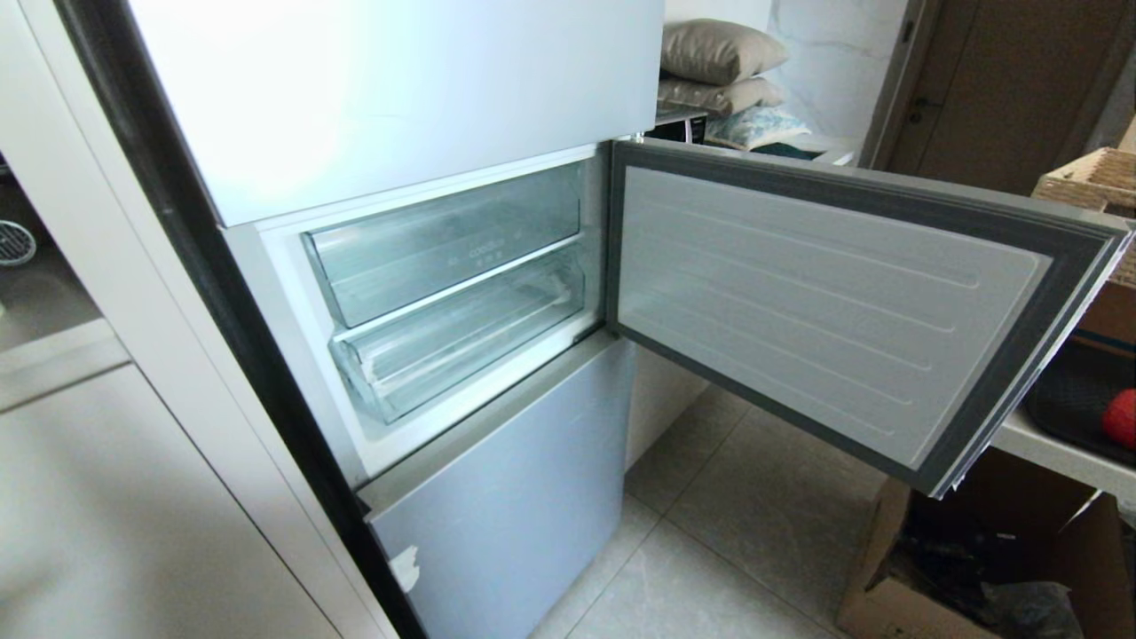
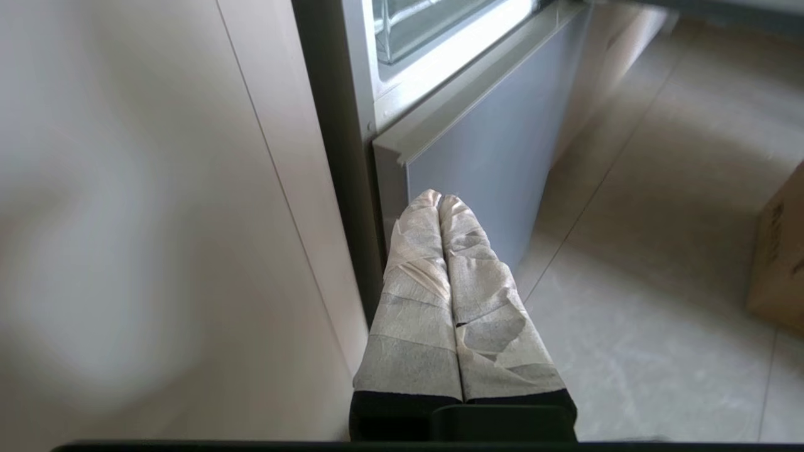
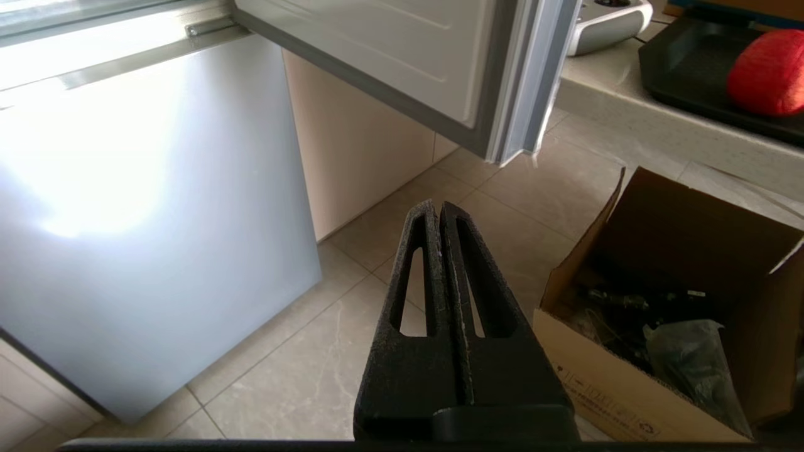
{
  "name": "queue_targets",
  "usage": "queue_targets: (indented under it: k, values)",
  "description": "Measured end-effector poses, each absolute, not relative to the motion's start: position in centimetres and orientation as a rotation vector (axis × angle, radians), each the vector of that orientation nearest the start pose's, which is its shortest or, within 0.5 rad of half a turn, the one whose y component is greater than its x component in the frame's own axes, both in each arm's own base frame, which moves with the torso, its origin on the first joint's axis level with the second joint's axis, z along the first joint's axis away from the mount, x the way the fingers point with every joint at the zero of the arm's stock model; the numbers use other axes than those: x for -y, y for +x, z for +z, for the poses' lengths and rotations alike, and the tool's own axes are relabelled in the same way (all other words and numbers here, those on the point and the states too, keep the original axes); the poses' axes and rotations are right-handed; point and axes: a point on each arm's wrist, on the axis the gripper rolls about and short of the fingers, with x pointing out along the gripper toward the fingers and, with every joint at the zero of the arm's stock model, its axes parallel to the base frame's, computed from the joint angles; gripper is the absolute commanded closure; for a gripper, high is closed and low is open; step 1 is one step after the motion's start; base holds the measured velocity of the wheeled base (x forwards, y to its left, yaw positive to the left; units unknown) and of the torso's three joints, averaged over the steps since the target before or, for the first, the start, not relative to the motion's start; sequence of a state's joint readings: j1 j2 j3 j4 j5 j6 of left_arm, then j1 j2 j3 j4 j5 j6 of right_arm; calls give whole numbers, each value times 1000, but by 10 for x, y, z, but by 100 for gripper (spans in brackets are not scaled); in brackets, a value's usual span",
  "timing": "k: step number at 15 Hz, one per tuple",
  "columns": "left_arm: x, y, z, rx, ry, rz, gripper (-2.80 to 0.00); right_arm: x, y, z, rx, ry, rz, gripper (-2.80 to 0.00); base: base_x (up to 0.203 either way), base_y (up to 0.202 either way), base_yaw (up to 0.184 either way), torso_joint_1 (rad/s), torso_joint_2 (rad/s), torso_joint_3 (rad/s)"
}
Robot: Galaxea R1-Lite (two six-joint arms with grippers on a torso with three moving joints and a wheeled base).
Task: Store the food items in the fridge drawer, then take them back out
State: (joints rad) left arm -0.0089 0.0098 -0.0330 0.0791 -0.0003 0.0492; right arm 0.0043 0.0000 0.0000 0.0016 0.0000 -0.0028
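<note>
From the head camera, I see the fridge with its middle compartment door [image 1: 825, 311] swung wide to my right, so the two clear bins inside are exposed. Both bins are pushed in. The lower one [image 1: 461, 337] has the thick clear lip, and I take it for the fridge drawer; it looks empty, though glare on the plastic makes that hard to confirm. Neither of my arms shows here. At the far right edge, a red fruit [image 1: 1121, 417] sits on a dark tray [image 1: 1065, 399] on a low counter, outside the fridge.

From the left wrist camera, my left claw [image 2: 440, 199] has its tape-wrapped fingers pressed together, holding nothing. It hangs low beside the frosted bottom fridge front [image 2: 490, 163], which lies just ahead of the tips. A corner of the clear drawer [image 2: 421, 25] is above and beyond them, well apart. I judge this a resting pose, out of the door's path.

From the right wrist camera, my right claw [image 3: 440, 207] also has its black fingers together and empty. It hangs over the tiled floor [image 3: 301, 351]. The open door's lower corner is above and ahead of it. An open cardboard box [image 3: 659, 314] stands on the floor just beside the claw. The red fruit [image 3: 769, 72] rests on the tray up on the counter, beyond the box and well apart from the tips. Only one fruit is visible.
</note>
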Motion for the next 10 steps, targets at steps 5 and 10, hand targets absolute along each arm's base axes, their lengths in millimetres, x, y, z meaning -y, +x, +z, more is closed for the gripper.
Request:
queue_targets:
  k: [5, 10]
  values:
    - [0, -25, 76, -48, 3, -5, 0, 0, -23, 75, -2, -1, 3, 0, -2, -4, 108, 3, 3, 4]
    - [0, -25, 76, -48, 3, -5, 0, 0, -23, 75, -1, -1, 3, 0, 0, -9, 176, 2, 0, 4]
